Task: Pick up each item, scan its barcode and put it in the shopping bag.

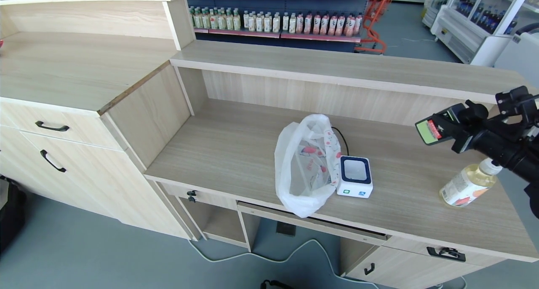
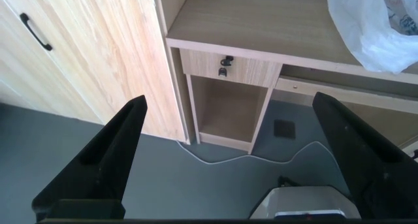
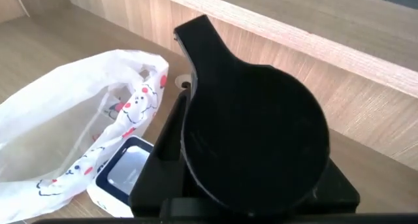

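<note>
Bottle (image 1: 467, 187) of pale liquid stands upright on the counter (image 1: 236, 145), just below the right claw (image 1: 442, 129), which pinches a small green-faced pack (image 1: 426, 133). Liquid-filled, smooth and round, the bottle likely feels hefty: grip across its labelled middle. Well ahead of that claw's tip stand the shopping bag (image 1: 303, 162) and scanner (image 1: 356, 176); the left claw (image 2: 228, 100) is spread, empty.

We see a white shopping bag (image 1: 305, 162) printed with red and dark figures, a white scanner (image 1: 355, 177) framed in navy, a pale yellow bottle (image 1: 467, 185) capped white, a green-and-red item (image 1: 429, 132), and a pale woodgrain counter (image 1: 236, 145).
</note>
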### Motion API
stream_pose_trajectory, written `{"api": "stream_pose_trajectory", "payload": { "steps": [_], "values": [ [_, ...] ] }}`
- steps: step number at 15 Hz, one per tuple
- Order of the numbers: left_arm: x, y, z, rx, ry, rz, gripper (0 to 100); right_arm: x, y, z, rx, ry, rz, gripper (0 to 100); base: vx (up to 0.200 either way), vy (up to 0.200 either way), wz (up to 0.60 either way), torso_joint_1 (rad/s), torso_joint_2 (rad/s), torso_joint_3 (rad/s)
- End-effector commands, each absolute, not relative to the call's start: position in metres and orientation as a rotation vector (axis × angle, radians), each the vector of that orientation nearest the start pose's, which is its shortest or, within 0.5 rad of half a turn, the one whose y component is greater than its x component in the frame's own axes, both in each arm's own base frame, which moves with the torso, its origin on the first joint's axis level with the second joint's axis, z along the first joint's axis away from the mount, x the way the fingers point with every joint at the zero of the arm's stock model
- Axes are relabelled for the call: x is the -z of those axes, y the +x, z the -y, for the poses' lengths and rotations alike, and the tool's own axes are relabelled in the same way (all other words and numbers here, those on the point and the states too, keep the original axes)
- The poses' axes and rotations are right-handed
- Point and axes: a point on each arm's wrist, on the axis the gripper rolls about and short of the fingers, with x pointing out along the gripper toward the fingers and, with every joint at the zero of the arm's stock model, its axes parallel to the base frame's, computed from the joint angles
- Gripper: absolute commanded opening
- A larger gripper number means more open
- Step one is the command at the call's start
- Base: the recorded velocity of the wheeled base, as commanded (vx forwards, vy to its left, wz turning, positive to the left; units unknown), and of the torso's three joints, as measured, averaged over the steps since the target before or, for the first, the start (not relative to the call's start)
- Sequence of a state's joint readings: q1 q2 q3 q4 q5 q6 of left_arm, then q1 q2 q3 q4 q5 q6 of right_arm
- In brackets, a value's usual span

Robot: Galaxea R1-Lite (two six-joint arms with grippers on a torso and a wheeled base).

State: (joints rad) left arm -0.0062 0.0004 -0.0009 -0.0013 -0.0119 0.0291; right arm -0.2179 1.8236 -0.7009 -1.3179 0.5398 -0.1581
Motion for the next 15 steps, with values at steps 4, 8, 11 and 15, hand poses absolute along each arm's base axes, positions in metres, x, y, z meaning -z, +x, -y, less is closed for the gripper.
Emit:
{"api": "stream_pose_trajectory", "payload": {
  "steps": [4, 8, 11, 15],
  "values": [
    [-0.076, -0.023, 0.000, 0.018, 0.029, 0.002, 100, -0.174, 0.320, 0.040, -0.361, -0.194, 0.181, 0, 0.000, 0.000, 0.00, 0.000, 0.00, 0.000],
    [-0.076, -0.023, 0.000, 0.023, 0.031, 0.002, 100, -0.177, 0.320, 0.028, -0.358, -0.190, 0.192, 0, 0.000, 0.000, 0.00, 0.000, 0.00, 0.000],
    [-0.076, -0.023, 0.000, 0.021, 0.034, 0.005, 100, -0.183, 0.317, 0.025, -0.364, -0.187, 0.207, 0, 0.000, 0.000, 0.00, 0.000, 0.00, 0.000],
    [-0.076, -0.023, 0.000, 0.021, 0.035, 0.003, 100, -0.193, 0.328, 0.016, -0.397, -0.179, 0.235, 0, 0.000, 0.200, 0.00, -0.001, 0.00, 0.000]
  ]
}}
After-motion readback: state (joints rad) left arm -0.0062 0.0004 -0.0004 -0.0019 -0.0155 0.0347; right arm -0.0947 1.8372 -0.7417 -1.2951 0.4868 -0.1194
